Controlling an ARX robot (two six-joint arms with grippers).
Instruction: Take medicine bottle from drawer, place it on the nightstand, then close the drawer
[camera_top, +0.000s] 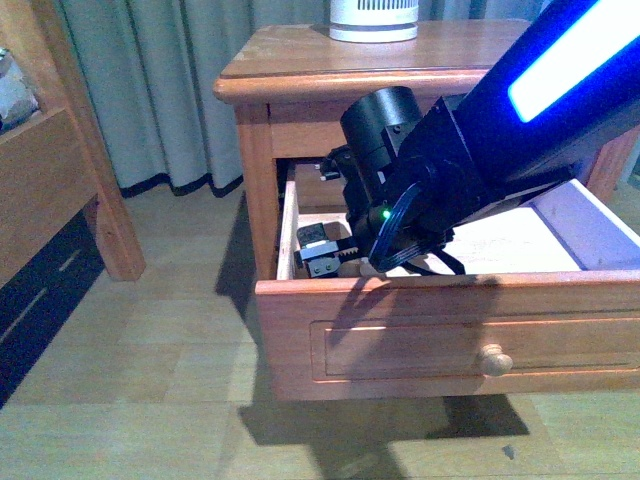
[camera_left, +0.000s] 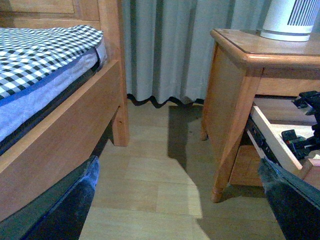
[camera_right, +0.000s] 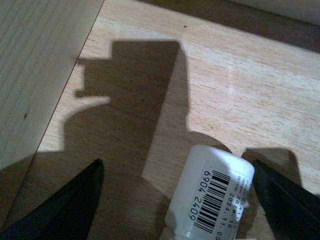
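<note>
The nightstand (camera_top: 300, 60) stands ahead with its upper drawer (camera_top: 420, 335) pulled far out. My right arm reaches down into it, and the right gripper (camera_top: 325, 255) sits low near the drawer's left wall. In the right wrist view the medicine bottle (camera_right: 210, 195) lies on its side on the pale drawer floor, barcode label up. The open right gripper (camera_right: 180, 205) straddles the bottle, one finger on either side, neither touching it. The front view hides the bottle. My left gripper (camera_left: 182, 205) hangs open over bare floor, left of the nightstand (camera_left: 230, 100), holding nothing.
A tall white ribbed appliance (camera_top: 373, 20) stands at the back of the nightstand top. The wooden bed frame (camera_left: 60, 145) with checked bedding is on the left. Grey curtains (camera_top: 160, 90) hang behind. Pale floorboards (camera_top: 150, 340) lie between bed and nightstand.
</note>
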